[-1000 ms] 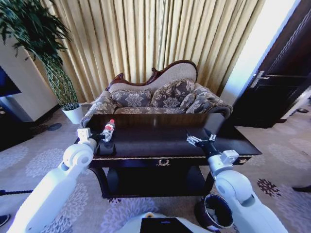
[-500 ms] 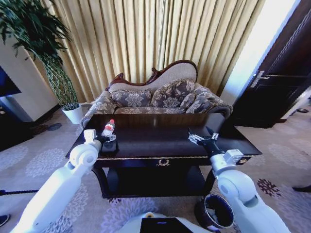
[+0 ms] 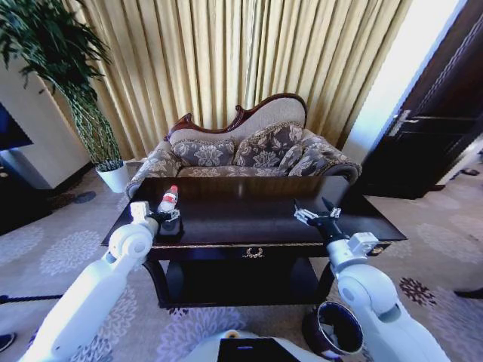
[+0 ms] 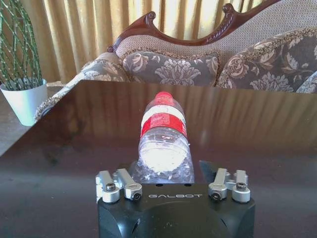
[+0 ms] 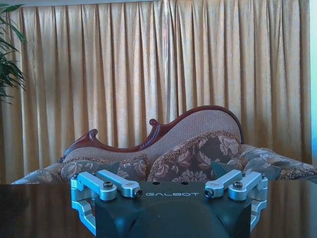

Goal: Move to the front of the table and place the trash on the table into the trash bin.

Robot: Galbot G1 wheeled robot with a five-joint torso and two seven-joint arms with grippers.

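Note:
The trash in sight is a clear plastic bottle [image 3: 168, 200] with a red cap and red label, lying on the left part of the dark glossy table [image 3: 249, 215], cap toward the sofa. In the left wrist view the bottle [image 4: 163, 134] has its base right in front of my left gripper [image 4: 168, 168]. That gripper [image 3: 167, 219] is open, with a dark finger on either side of the bottle's base. My right gripper [image 3: 309, 216] hovers open over the table's right part with nothing in it, and its silver linkages spread wide in the right wrist view [image 5: 168, 196]. The round dark trash bin [image 3: 332, 328] stands on the carpet at the table's front right leg.
A patterned sofa [image 3: 249, 151] with a carved wooden frame stands directly behind the table. A white plant pot [image 3: 113, 177] sits at the back left and a dark door [image 3: 430, 143] at the right. The table has a lower shelf [image 3: 241, 283].
My left gripper has advanced along the table until its fingers flank the bottle's base. The right gripper has crept slightly forward. The bottle has not moved.

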